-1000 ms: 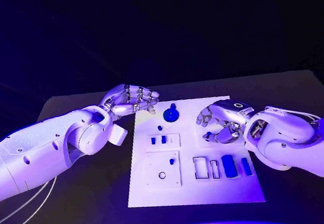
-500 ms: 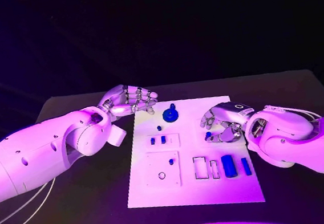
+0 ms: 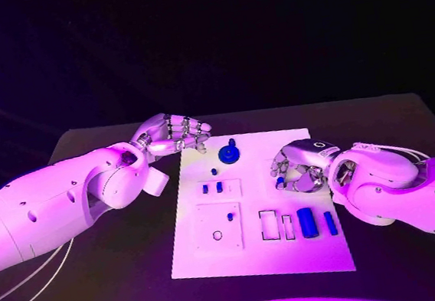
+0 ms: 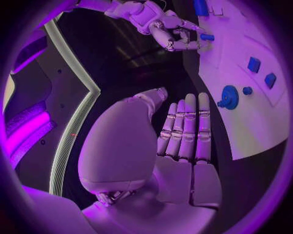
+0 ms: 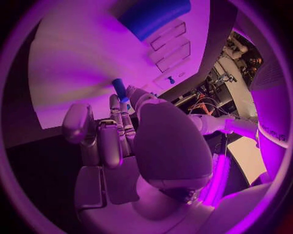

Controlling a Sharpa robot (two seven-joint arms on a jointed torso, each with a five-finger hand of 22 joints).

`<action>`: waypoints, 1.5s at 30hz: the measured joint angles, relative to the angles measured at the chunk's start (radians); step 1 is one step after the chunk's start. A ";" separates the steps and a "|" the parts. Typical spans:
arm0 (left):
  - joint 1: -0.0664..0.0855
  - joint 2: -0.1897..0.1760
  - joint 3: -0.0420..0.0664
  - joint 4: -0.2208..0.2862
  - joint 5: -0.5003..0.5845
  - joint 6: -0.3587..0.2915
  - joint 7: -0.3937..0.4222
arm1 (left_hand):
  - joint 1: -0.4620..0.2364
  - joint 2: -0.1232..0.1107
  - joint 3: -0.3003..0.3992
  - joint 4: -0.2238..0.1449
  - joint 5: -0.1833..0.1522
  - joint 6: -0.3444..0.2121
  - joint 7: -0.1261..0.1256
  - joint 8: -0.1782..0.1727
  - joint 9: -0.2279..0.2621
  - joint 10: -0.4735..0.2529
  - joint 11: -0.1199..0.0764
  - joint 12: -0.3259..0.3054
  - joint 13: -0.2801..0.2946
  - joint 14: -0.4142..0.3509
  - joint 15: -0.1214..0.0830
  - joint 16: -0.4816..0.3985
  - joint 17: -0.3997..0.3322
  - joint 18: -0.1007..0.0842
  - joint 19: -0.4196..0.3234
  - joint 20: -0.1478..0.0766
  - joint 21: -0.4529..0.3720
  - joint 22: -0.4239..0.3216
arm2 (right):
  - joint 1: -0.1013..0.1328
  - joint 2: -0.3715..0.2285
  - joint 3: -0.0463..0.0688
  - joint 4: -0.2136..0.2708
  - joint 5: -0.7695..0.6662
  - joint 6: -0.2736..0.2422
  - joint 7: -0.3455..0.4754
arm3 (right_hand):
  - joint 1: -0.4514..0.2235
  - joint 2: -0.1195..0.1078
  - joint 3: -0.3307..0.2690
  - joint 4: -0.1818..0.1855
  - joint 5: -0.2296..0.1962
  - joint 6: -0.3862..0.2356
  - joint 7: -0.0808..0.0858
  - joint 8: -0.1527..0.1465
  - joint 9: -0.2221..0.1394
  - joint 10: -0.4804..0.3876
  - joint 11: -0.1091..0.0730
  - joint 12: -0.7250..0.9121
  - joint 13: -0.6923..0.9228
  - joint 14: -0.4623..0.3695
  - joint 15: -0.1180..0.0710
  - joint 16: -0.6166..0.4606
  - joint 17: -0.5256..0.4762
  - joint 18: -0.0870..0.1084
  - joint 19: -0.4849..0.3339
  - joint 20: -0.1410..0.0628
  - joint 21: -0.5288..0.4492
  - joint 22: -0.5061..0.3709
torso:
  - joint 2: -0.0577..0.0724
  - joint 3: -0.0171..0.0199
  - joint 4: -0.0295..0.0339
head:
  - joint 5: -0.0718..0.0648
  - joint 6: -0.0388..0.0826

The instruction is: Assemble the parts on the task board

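The white task board [image 3: 258, 249] lies in the middle of the black table. My right hand [image 3: 300, 165] hovers over the board's right side and has its fingers around a small blue part [image 3: 281, 182], not yet gripping it. The same blue part [image 5: 119, 89] shows in the right wrist view, close above the board [image 5: 79, 58]. My left hand [image 3: 176, 135] hangs at the board's far left corner and holds nothing. Its fingers [image 4: 185, 126] lie straight, beside a round blue knob [image 4: 229, 96]. The left wrist view also catches my right hand [image 4: 165, 27] with the blue part [image 4: 207, 36].
On the board stand the round knob [image 3: 229, 151], a small peg [image 3: 215, 172], two small blue pieces [image 3: 211, 188] and two long blue pieces [image 3: 317, 223] beside empty slots [image 3: 277, 225]. Bare black table [image 3: 117, 290] surrounds the board.
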 measured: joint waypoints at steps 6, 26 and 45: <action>0.000 0.000 0.000 0.000 0.000 0.000 0.000 | 0.000 0.000 0.000 0.000 0.000 0.000 0.000 0.000 0.000 0.000 0.000 0.000 0.000 0.000 0.000 0.000 0.000 0.000 0.000 0.000 0.000 0.000 | 0.000 0.002 0.000 -0.003 -0.001 -0.002 0.001 | 0.000 0.000 0.074 0.009 -0.013 0.028 -0.014 0.008 0.005 0.058 -0.015 -0.003 -0.002 0.001 -0.010 0.004 0.008 0.000 0.009 -0.009 0.022 0.000 | 0.000 0.0003 -0.0006 | 0.000 0.000; 0.000 -0.001 0.000 0.000 0.001 0.002 -0.003 | -0.004 0.004 0.000 0.000 0.000 0.000 0.000 0.000 0.000 0.000 0.000 0.000 0.000 0.000 0.000 0.000 0.000 0.000 0.004 0.004 -0.004 -0.001 | -0.006 0.013 0.003 -0.013 -0.037 -0.002 -0.007 | 0.014 0.002 0.180 -0.050 -0.061 0.068 -0.018 0.040 0.039 0.101 0.002 -0.042 0.004 0.002 -0.023 0.015 0.029 0.000 0.022 -0.022 0.062 0.000 | 0.000 0.0011 -0.0007 | -0.002 -0.005; 0.000 0.001 0.000 -0.002 0.001 0.003 -0.004 | -0.004 0.004 0.000 0.000 0.000 0.000 0.000 0.000 0.000 0.000 0.000 0.000 0.000 0.000 0.000 0.000 0.000 0.000 0.004 0.004 -0.004 -0.001 | 0.016 -0.009 0.003 0.050 -0.060 -0.036 -0.008 | 0.008 0.011 0.189 -0.069 -0.051 0.088 -0.028 0.060 0.068 0.119 0.020 -0.057 0.022 0.002 -0.030 0.019 0.036 -0.016 0.032 -0.032 0.093 0.000 | -0.001 -0.0001 -0.0001 | -0.003 -0.003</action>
